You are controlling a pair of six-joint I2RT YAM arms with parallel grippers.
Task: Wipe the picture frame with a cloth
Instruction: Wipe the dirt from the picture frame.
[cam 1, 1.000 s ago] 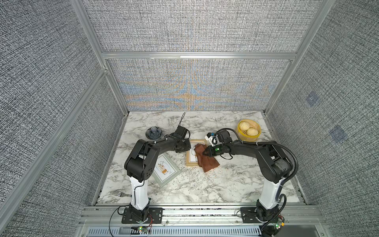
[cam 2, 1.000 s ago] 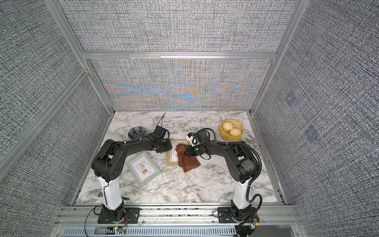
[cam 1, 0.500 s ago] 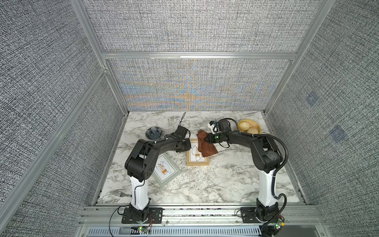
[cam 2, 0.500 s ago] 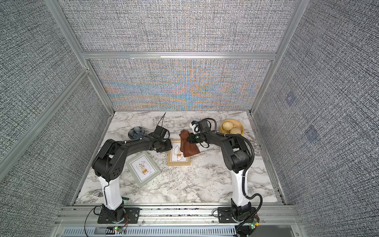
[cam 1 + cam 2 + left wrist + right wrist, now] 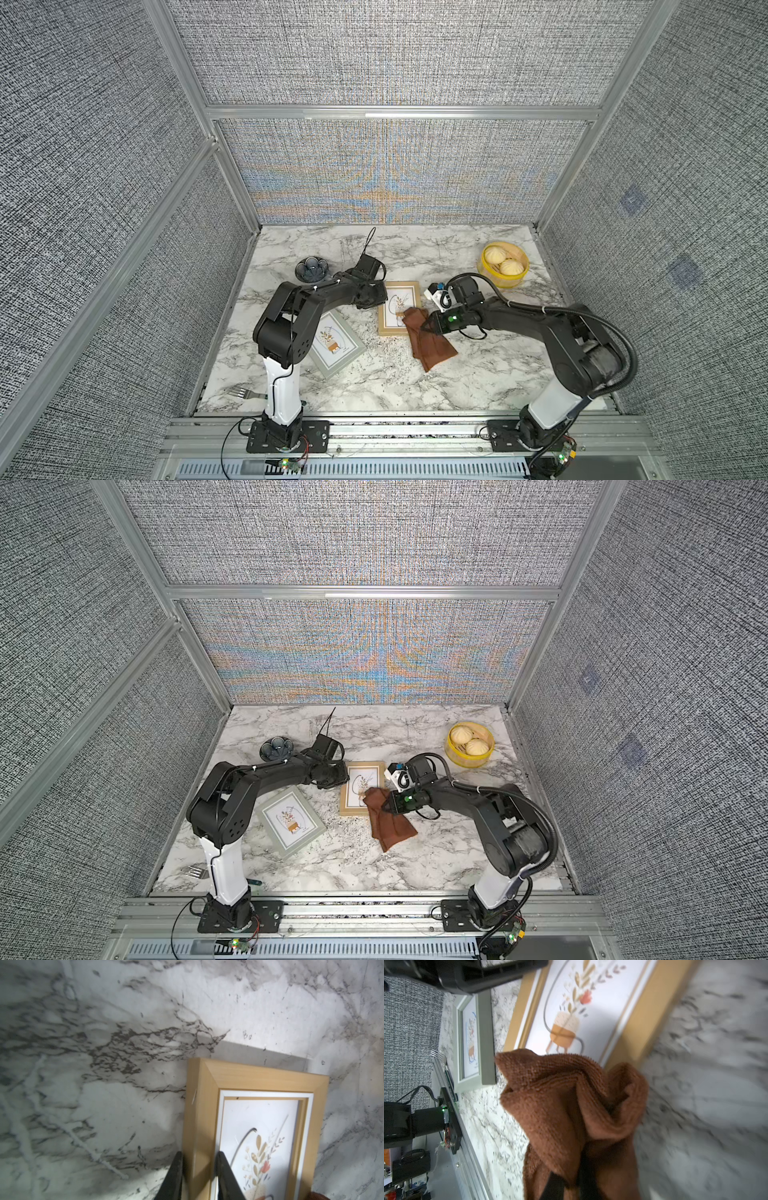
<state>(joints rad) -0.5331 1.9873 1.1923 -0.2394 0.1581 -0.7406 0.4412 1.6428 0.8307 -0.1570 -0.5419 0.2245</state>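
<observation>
Cloth point(image 5: 432, 349), pinched in your right fingers point(image 5: 553, 1188), sweeps back along picture frame point(image 5: 401, 286) from far end toward bench point(image 5: 478, 374) front; left fingers point(image 5: 226, 1178) clamp its rail; pass looks complete.

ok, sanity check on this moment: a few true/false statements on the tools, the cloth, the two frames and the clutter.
1. The right tool is shut on the cloth. True.
2. The left tool clamps the grey frame. False: it is closed on a side rail of the wooden frame; the grey frame lies free.
3. The cloth covers the whole wooden frame. False: it overlaps only the frame's near right corner; the rest trails on the table.
4. The yellow basket holds two buns. True.
5. The fork lies in the dark dish. False: the fork lies at the table's near left edge, far from the dish at the back left.
</observation>
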